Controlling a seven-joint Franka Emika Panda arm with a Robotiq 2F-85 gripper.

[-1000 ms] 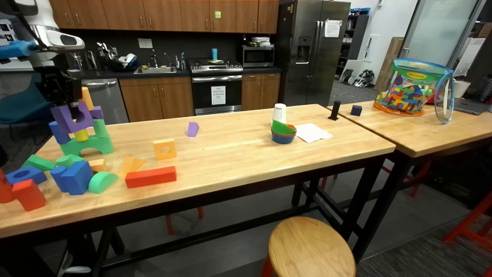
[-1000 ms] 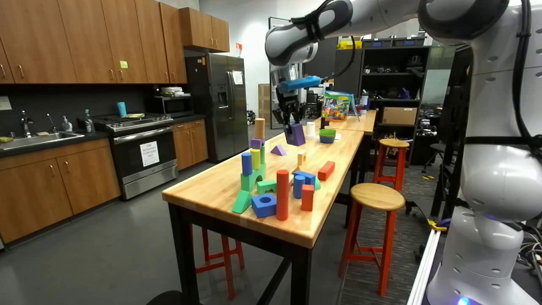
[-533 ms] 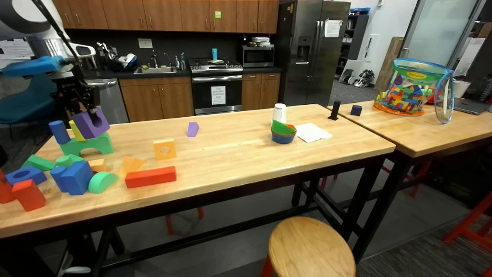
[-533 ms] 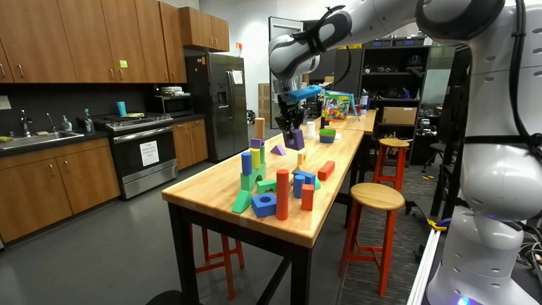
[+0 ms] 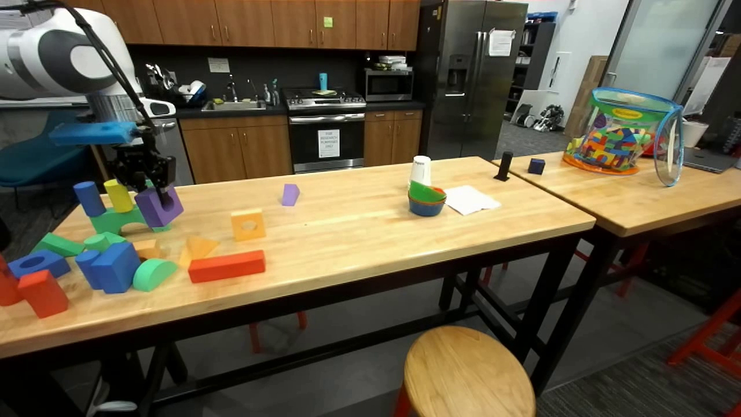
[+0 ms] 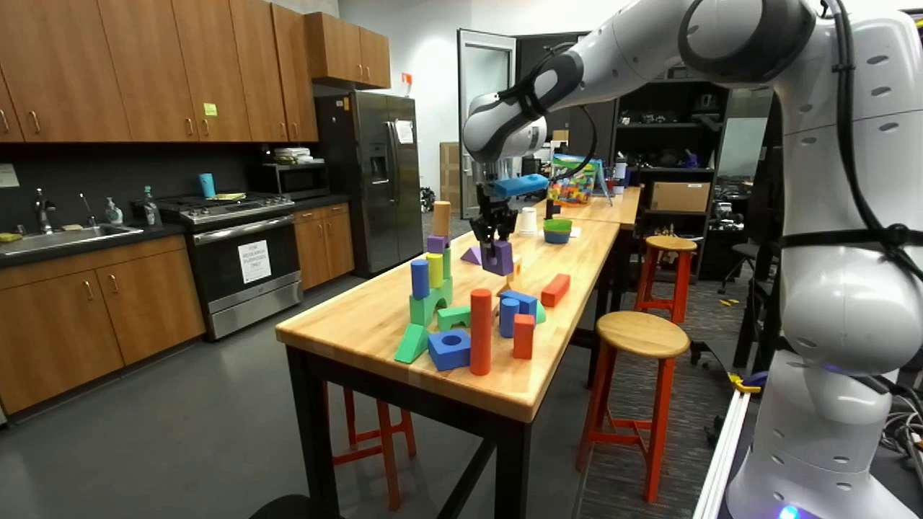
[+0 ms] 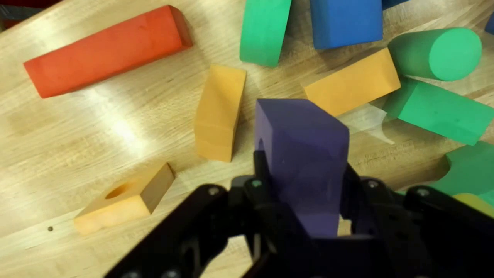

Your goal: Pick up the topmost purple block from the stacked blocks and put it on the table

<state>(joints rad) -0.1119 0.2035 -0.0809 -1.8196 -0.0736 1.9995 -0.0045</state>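
Paper sign point(image 5: 329, 143) on oven door point(image 5: 303, 143) reads "FOR RESEARCH PURPOSES ONLY".

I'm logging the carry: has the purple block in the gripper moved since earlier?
Yes: in an exterior view, the purple block has moved right and down, closer to the orange block with the hole.

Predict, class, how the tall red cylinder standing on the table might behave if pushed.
The red cylinder would probably tip easily, standing tall on a narrow base. Once down, it might roll, given its rounded side. Its straight outline suggests it is fairly stiff.
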